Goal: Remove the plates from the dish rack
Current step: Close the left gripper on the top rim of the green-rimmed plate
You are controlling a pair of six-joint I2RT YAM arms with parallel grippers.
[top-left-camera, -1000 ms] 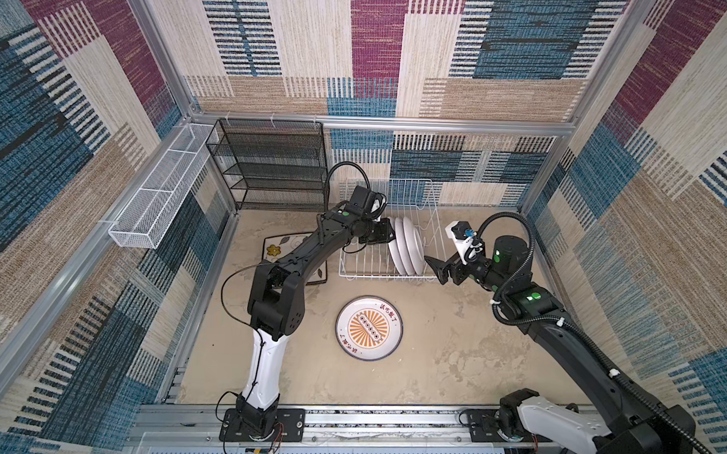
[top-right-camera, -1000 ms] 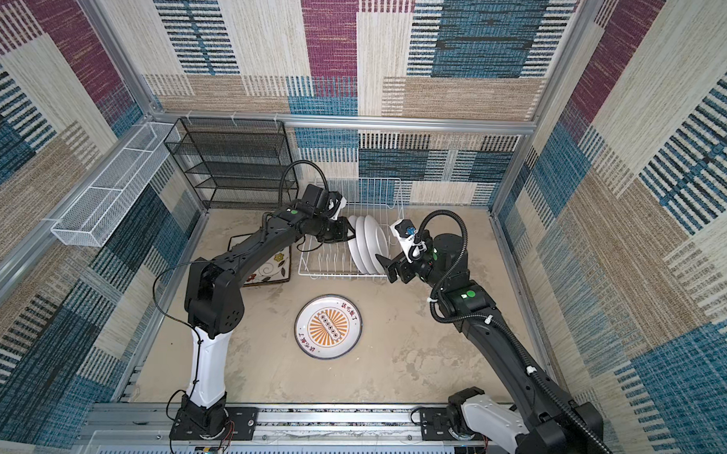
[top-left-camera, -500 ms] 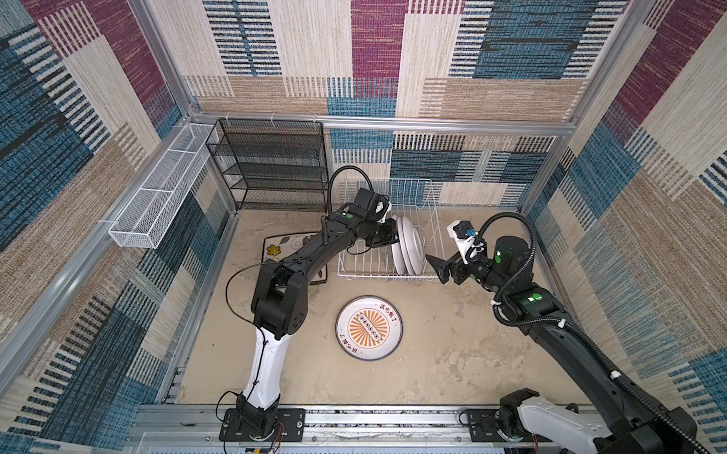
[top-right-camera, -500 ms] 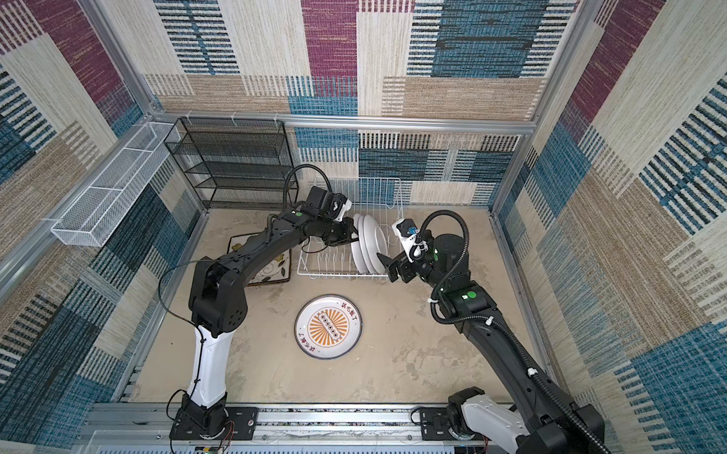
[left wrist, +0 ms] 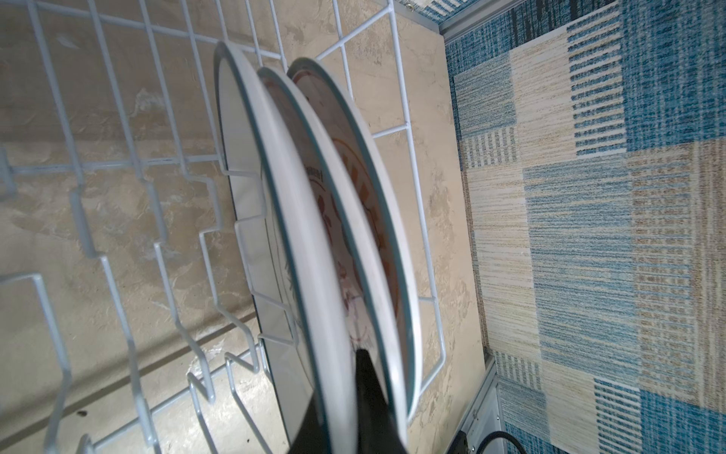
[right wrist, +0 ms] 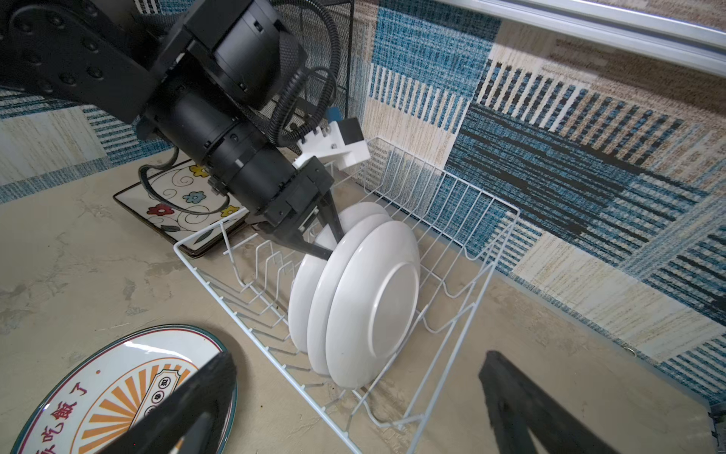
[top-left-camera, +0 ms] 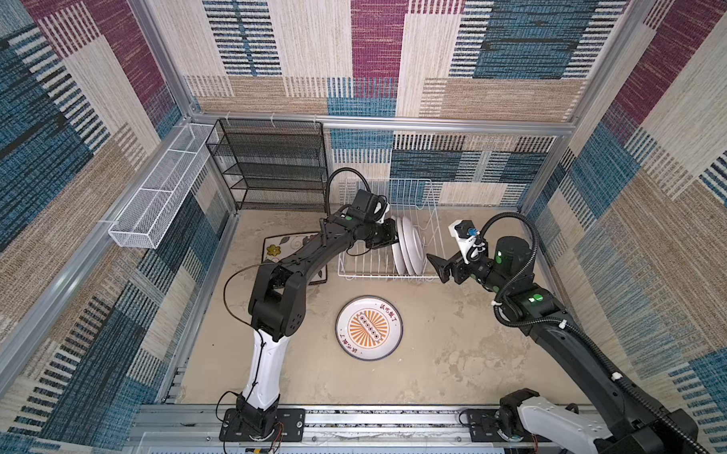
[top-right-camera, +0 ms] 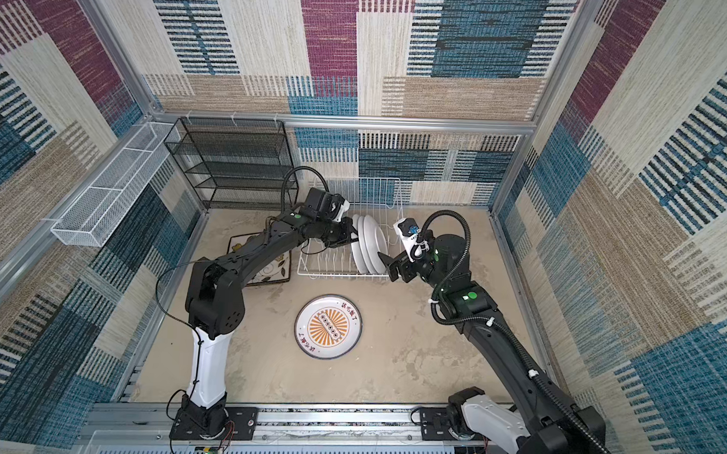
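I have the left gripper point(right wrist: 329, 241) reaching into the white wire dish rack point(top-left-camera: 368, 275) from its left side. Its jaws are pinched tight on the upper rim of one of the three round white plates point(top-left-camera: 409, 250) that stand on edge at the rack's right end. In the left wrist view one black finger point(left wrist: 369, 393) sits between the leftmost plate point(left wrist: 314, 275) and the plate beyond it. The other finger is against the leftmost plate's near face, so I read the grip as being on the leftmost plate. All three plates lean close together, with their lower edges down among the wires.

My right gripper point(top-left-camera: 438, 269) hangs just beside the rack's right front corner, high over the beige stone-patterned table point(top-left-camera: 453, 343). Its jaws are spread wide with nothing between them, and in the right wrist view they frame the rack's end and the white backs of the plates.

A fourth round plate with a dark rim and an orange sunburst centre point(top-left-camera: 369, 327) lies flat, face up, on the table in front of the rack and well clear of it. A square cream plate printed with flowers point(top-left-camera: 280, 250) lies face up just left of the rack, partly under my left arm.

The black mesh shelf unit point(top-left-camera: 272, 158) stands against the back wall, behind and to the left of the rack.
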